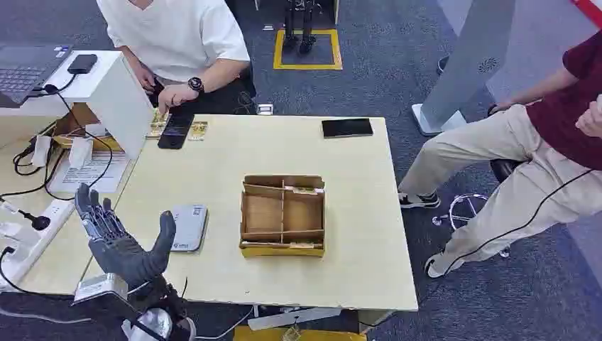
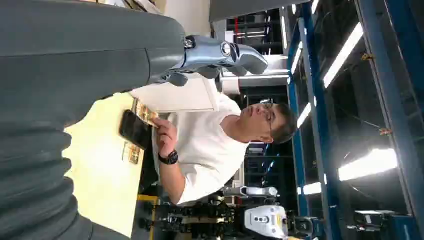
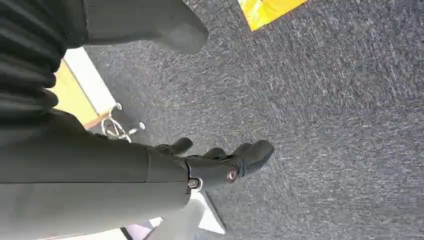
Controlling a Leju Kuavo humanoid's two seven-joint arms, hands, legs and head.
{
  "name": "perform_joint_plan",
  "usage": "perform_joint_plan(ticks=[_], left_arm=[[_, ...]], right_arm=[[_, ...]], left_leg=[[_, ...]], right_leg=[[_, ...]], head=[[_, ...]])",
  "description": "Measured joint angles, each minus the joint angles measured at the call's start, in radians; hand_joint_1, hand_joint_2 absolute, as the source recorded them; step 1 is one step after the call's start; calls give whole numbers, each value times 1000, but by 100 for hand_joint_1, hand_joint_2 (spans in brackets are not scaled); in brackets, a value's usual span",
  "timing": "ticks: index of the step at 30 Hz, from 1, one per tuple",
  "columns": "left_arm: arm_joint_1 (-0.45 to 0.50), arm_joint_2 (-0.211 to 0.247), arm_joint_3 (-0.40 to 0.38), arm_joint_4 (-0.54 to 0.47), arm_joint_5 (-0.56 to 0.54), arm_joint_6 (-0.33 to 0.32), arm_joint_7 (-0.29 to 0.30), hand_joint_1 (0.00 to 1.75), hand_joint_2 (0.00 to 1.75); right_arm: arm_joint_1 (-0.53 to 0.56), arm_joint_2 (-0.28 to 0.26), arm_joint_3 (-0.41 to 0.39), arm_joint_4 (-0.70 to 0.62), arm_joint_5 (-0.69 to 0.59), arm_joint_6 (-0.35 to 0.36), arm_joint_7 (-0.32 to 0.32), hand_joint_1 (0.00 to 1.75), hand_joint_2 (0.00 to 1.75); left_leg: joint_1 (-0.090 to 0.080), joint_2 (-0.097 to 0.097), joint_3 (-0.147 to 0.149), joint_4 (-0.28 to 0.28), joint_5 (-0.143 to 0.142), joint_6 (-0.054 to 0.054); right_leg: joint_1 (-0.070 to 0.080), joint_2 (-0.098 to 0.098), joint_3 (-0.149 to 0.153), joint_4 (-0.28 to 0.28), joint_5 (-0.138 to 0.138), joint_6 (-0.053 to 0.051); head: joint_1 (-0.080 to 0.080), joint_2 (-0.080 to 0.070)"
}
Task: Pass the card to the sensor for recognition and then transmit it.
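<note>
My left hand (image 1: 121, 241) is raised over the table's near left corner, fingers spread and palm empty; in the left wrist view the left hand (image 2: 150, 57) also holds nothing. Just to its right lies the grey card sensor (image 1: 189, 227), flat on the table. Small gold-toned cards (image 1: 197, 131) lie at the far left edge beside a black phone (image 1: 175, 131), under the hand of a person in a white shirt (image 1: 174, 96); the wrist view shows those cards (image 2: 133, 153) too. My right hand (image 3: 150, 172) hangs over the grey carpet, its fingers (image 3: 250, 152) loosely extended around nothing.
An open cardboard box with dividers (image 1: 282, 215) stands mid-table. A second black phone (image 1: 347, 128) lies at the far right edge. Cables, a power strip (image 1: 32, 227) and a white stand (image 1: 121, 99) crowd the left. A seated person (image 1: 525, 163) is close on the right.
</note>
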State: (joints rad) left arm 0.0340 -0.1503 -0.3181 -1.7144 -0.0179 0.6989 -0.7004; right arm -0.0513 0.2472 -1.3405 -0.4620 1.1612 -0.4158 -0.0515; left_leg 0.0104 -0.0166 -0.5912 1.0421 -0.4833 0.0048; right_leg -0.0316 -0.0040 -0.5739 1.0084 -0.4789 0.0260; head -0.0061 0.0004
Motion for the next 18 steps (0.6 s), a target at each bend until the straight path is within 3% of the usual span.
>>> perform_joint_plan(ticks=[18], left_arm=[[0,0,1,3,4,0,0,0,175]], right_arm=[[1,0,8,0,25,-4,18,0,175]], left_leg=[[0,0,0,0,0,0]], right_leg=[[0,0,0,0,0,0]], head=[[0,0]])
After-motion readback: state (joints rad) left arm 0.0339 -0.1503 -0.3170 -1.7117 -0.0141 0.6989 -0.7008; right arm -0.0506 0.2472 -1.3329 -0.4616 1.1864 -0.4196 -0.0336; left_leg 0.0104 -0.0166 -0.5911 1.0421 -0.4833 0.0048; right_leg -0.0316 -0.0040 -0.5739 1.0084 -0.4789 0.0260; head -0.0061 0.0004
